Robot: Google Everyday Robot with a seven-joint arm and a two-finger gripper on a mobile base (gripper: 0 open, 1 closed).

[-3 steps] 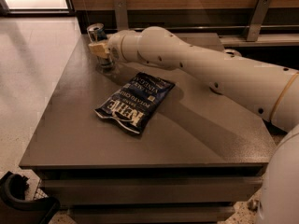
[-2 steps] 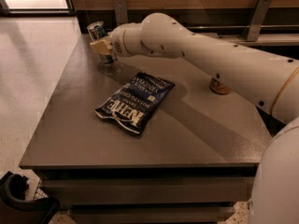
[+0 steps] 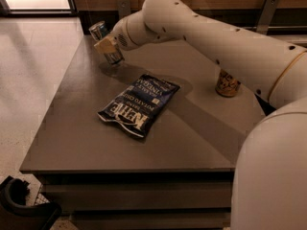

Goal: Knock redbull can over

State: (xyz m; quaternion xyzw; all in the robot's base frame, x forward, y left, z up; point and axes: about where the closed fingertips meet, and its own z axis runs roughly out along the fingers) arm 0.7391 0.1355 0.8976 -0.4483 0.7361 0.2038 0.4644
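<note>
The redbull can (image 3: 100,32) is a slim blue-and-silver can at the far left corner of the dark table (image 3: 81,128). It leans with its silver top toward the left. My gripper (image 3: 108,47) is right against its lower half, at the end of my white arm (image 3: 201,28) that reaches in from the right. The gripper covers the middle of the can, and only the can's top and bottom show.
A dark blue chip bag (image 3: 139,104) lies flat mid-table. A wider gold can (image 3: 227,84) stands at the right, partly behind my arm. The table's left edge drops to a shiny floor (image 3: 29,66). A black object (image 3: 19,205) sits low at front left.
My arm's forearm has lifted and swung, uncovering the gold can at the right. The gripper stays at the redbull can, which is still leaning left.
</note>
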